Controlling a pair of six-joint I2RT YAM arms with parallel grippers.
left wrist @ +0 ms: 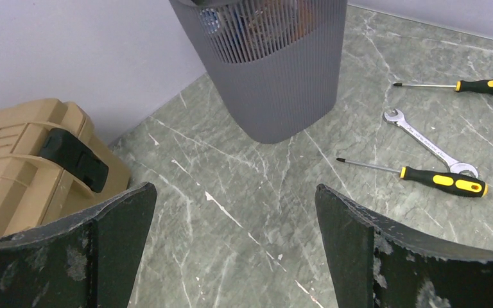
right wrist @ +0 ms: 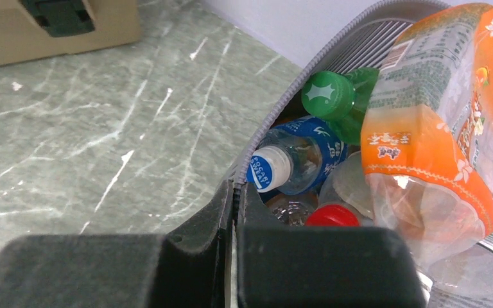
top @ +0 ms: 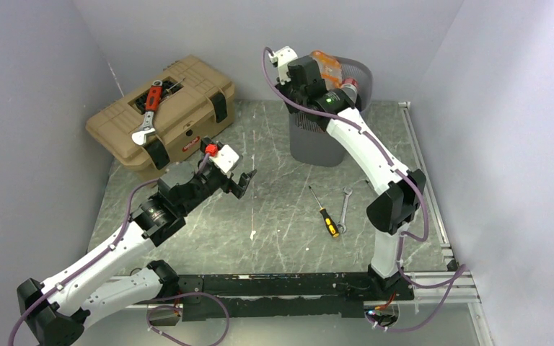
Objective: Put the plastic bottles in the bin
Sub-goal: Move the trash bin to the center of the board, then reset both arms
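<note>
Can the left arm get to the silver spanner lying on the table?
Probably yes. The left end effector is open and empty, and only a screwdriver lies between it and the silver spanner. The screwdriver lies close beside the spanner.

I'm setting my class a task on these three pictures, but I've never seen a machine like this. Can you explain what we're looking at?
Two white robot arms are fixed to a green marbled table. One picture looks down from above; the others come from cameras on each wrist. The left gripper is open and empty; the right gripper is shut on the rim of the tall grey mesh bin, filled with plastic bottles. Nearby: a tan toolbox, yellow-and-black screwdrivers and a silver spanner.
</note>
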